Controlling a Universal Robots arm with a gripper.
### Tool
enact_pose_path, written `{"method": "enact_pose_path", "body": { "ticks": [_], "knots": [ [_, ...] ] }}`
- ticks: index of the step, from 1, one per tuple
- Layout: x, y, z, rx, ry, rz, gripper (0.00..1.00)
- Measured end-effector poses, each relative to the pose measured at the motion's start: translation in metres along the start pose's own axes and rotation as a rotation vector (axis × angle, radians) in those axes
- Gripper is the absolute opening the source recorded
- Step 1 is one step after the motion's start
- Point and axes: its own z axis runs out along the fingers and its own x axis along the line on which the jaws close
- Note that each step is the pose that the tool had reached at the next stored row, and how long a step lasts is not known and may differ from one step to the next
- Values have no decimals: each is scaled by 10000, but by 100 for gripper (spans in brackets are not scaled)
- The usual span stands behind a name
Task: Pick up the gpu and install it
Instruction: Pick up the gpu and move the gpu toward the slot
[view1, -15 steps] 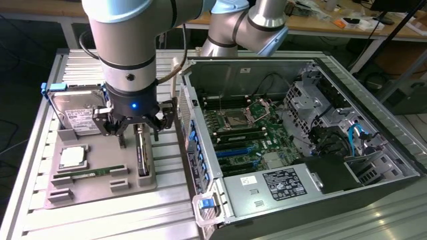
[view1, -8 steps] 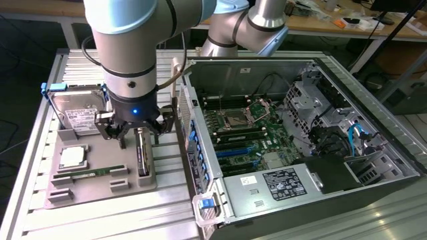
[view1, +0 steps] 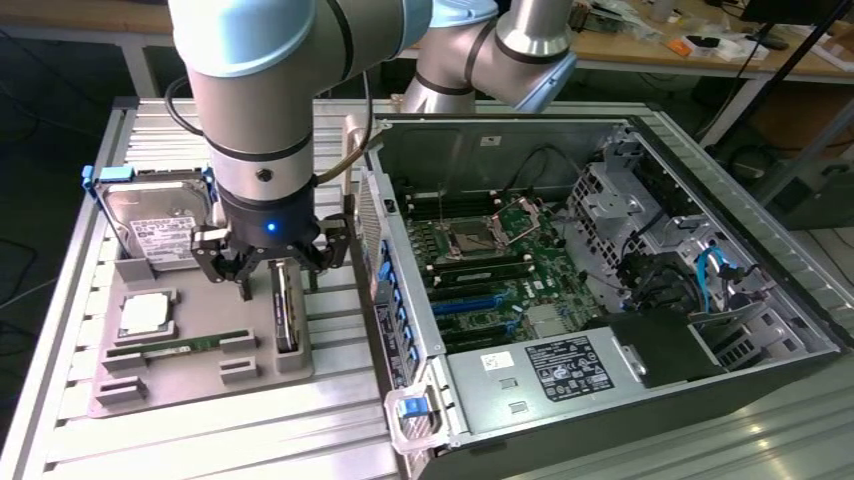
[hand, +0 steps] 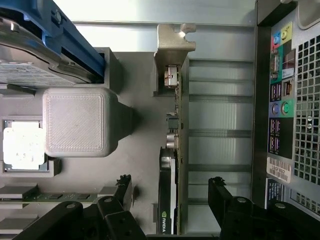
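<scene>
The gpu (view1: 284, 318) stands on its long edge in a slot of the grey holder tray (view1: 200, 385), left of the open computer case (view1: 574, 300) in the exterior view. Seen edge-on in the wrist view, the gpu (hand: 169, 200) shows a dark face and a silver end bracket (hand: 172, 45). My gripper (view1: 279, 283) hangs right over the card, open. One of its black fingers (hand: 124, 185) stands on each side of the card without touching it. My gripper (hand: 170, 186) holds nothing.
On the same tray are a silver hard drive (view1: 158, 225) in a blue bracket, a processor (view1: 144, 315) and a memory stick (view1: 180, 347). The case's motherboard (view1: 487, 270) lies exposed, with blue expansion slots (view1: 467, 305). The case's rear panel (hand: 285, 100) stands close beside the card.
</scene>
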Motion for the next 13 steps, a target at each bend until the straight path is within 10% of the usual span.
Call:
{"method": "enact_pose_path", "body": {
  "ticks": [13],
  "knots": [
    [-6,-1,15,-3,-3,0,73]
  ]
}}
